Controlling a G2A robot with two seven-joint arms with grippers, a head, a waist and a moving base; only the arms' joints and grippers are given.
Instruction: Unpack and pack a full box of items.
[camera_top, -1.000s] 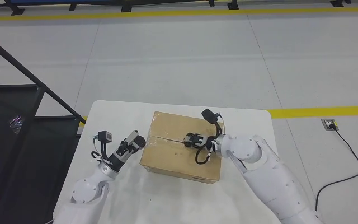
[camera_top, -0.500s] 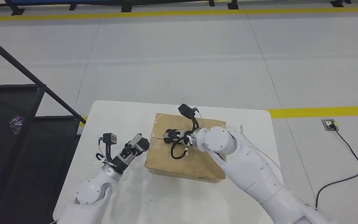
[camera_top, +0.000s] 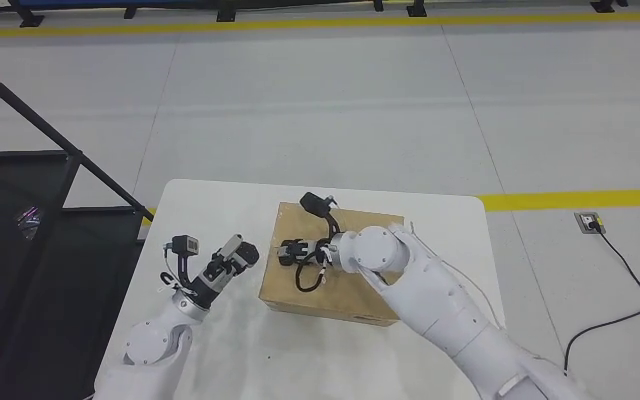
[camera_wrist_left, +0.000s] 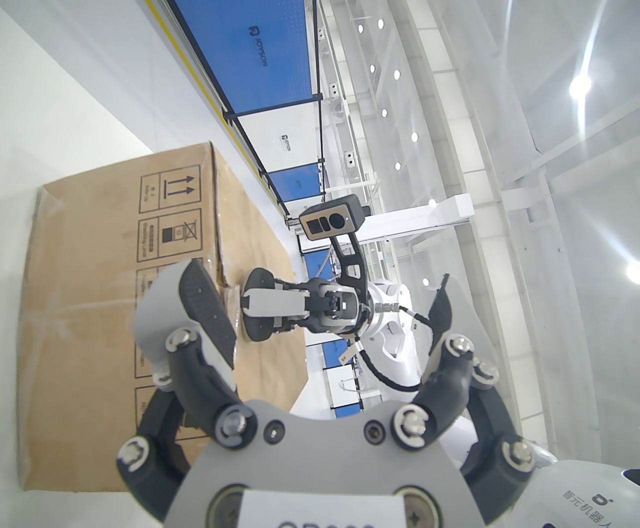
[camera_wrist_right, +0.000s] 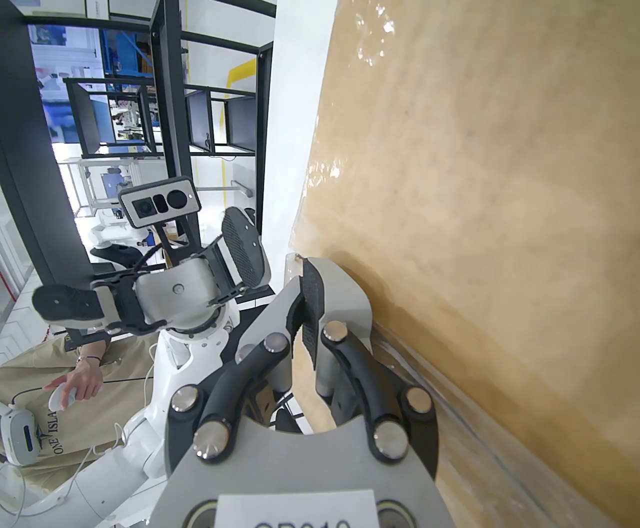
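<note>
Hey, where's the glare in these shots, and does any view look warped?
Left wrist view: ceiling lamps flare white, and the hall's straight beams bow like a fisheye. Right wrist view: clear tape on the cardboard box glints in patches. Top view: even light across the table.

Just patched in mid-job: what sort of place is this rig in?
Likely an industrial hall or robot test floor: a yellow floor line, blue partition panels, and ceiling lights high overhead.
</note>
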